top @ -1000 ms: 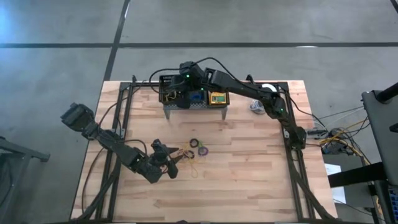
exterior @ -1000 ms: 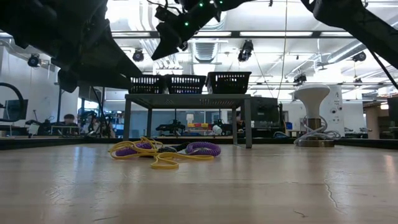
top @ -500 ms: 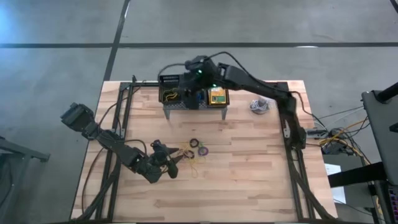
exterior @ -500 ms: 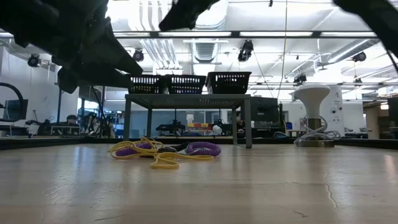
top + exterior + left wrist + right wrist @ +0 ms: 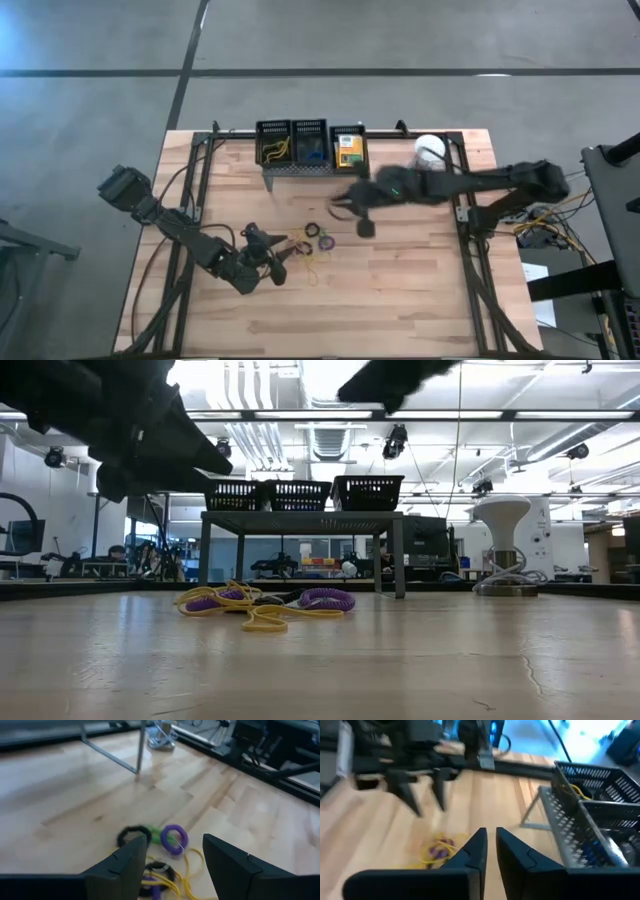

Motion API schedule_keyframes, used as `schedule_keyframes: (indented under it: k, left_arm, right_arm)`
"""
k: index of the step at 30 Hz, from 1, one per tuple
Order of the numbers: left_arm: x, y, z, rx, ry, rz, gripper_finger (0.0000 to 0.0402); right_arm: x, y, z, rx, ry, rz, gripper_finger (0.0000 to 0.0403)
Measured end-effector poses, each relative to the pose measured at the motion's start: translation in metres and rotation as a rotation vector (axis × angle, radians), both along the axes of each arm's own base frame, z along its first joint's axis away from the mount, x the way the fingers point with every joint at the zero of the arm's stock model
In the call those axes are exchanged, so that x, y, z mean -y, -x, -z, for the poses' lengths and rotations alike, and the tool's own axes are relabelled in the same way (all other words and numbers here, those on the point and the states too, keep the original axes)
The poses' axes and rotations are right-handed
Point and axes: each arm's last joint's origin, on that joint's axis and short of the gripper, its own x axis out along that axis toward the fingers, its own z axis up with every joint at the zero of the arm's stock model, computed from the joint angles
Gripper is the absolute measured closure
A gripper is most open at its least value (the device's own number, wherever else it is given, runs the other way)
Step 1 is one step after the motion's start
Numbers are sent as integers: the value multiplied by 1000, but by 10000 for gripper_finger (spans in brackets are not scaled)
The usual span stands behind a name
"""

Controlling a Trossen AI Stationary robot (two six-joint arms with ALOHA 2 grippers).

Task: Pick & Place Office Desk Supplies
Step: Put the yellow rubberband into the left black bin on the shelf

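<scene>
Loops of yellow, purple and black rubber bands (image 5: 315,240) lie in a loose heap on the table's middle, also seen in the low view (image 5: 265,603). My left gripper (image 5: 285,260) hovers open just left of and above the heap, and the bands (image 5: 160,837) show ahead between its fingers (image 5: 175,845). My right gripper (image 5: 347,208) hangs in the air right of and beyond the heap, fingers a narrow gap apart (image 5: 491,837), holding nothing. A yellow-and-green box (image 5: 349,152) lies in the right basket on the stand.
The grey perforated stand (image 5: 312,170) at the table's far side carries three black baskets: yellow bands in the left one (image 5: 275,150), blue things in the middle one (image 5: 312,152). A white dome with a cable (image 5: 430,150) sits at the far right. Bare wood lies near the front edge.
My right arm has swung away from the baskets on the stand, moving toward the table's near side and over the middle of the table, close to the band heap. The left arm and the bands have kept still.
</scene>
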Motion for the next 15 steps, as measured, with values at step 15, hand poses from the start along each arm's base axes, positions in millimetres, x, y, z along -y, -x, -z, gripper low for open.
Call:
schedule_keyframes:
  k: [15]
  left_arm:
    - [-13,-10,-3,-47,-131,8,202]
  right_arm:
    - [-26,70,122,342,-204,-13,374]
